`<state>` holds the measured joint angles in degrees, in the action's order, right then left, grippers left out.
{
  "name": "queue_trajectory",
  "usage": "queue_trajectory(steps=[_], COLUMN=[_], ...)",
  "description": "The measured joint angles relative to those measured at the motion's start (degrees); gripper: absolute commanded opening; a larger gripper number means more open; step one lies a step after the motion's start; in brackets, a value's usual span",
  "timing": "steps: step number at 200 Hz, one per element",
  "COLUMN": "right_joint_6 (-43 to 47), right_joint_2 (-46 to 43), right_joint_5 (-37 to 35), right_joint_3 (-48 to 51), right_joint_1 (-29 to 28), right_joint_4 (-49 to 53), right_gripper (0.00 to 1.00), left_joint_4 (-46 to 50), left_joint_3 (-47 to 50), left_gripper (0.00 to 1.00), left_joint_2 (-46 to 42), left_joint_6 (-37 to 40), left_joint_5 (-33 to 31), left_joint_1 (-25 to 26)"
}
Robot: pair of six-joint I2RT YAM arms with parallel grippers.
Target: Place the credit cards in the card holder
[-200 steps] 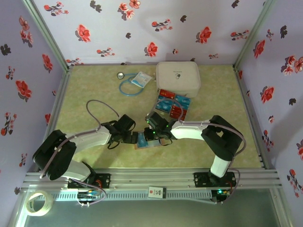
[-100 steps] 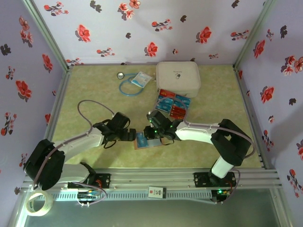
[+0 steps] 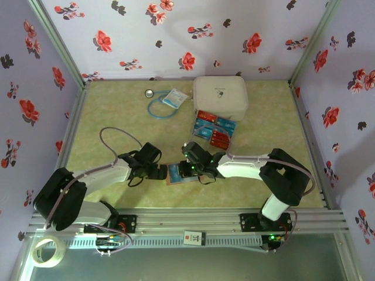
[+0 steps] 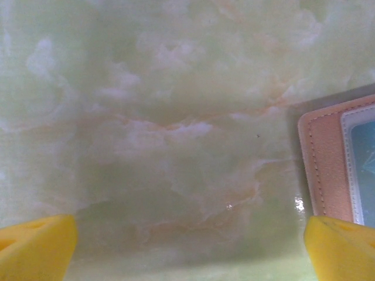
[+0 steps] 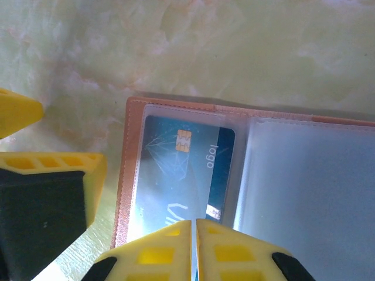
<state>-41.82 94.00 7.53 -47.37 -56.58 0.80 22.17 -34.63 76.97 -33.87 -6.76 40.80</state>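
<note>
Near the front middle of the pale green marbled table (image 3: 117,111), we see the small pinkish-brown folding card holder (image 3: 177,174) lying open and flat between the two grippers. One blue credit card (image 5: 183,175) with a gold chip sits in the clear plastic sleeve (image 5: 140,193) on the holder's outer leaf. Its long axis runs straight away from the right gripper (image 5: 194,231). That gripper's yellow tips are pressed together at the card's near edge, with nothing visibly clamped between them. The left gripper (image 4: 187,246) hovers with its jaws spread wide just beside the holder's stitched edge; we cannot tell whether it touches the leather. The loose red and blue credit cards (image 3: 214,130) lie clustered farther back and to the right, just in front of the large white rounded zip case (image 3: 220,96). We judge the right arm the nearer one for the next fetch, which calls for a reach away from the bases.
</note>
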Motion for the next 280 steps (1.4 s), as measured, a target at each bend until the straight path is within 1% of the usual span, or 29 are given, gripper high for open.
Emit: queue_trajectory(steps=[148, 165, 183, 199, 232, 253, 280], right_joint_6=[-0.8, -0.7, -0.2, 0.7, 2.4, 3.6, 5.1], right_joint_2=[3.6, 3.5, 2.1, -0.7, -5.7, -6.1, -5.4], right_joint_5=[0.0, 0.0, -0.5, -1.0, -1.0, -0.6, 1.1], right_joint_3=[0.0, -0.4, -0.6, -0.6, -0.4, -0.2, -0.2], right_joint_1=[-1.8, -1.9, -1.6, -0.5, 5.4, 9.0, 10.5], right_joint_4=[-2.1, -1.4, 0.1, 2.1, 3.3, 4.0, 4.8], right_gripper=[0.09, 0.11, 0.17, 0.22, 0.24, 0.21, 0.16], left_joint_4=[-0.5, -0.5, -0.3, -0.3, -0.3, -0.3, -0.7], left_joint_3=[0.0, 0.0, -0.1, -0.1, -0.3, -0.8, -2.0], left_gripper=[1.00, 1.00, 1.00, 1.00, 1.00, 1.00, 1.00], left_joint_2=[0.6, 0.6, 0.4, -0.1, -3.0, -4.8, -5.3], left_joint_6=[0.0, 0.0, 0.0, 0.0, -1.0, -2.7, -4.9], left_joint_5=[-0.1, -0.1, -0.1, 0.1, 1.0, 1.5, 1.9], left_joint_1=[0.0, 0.0, 0.0, 0.0, 0.1, 0.5, 2.1])
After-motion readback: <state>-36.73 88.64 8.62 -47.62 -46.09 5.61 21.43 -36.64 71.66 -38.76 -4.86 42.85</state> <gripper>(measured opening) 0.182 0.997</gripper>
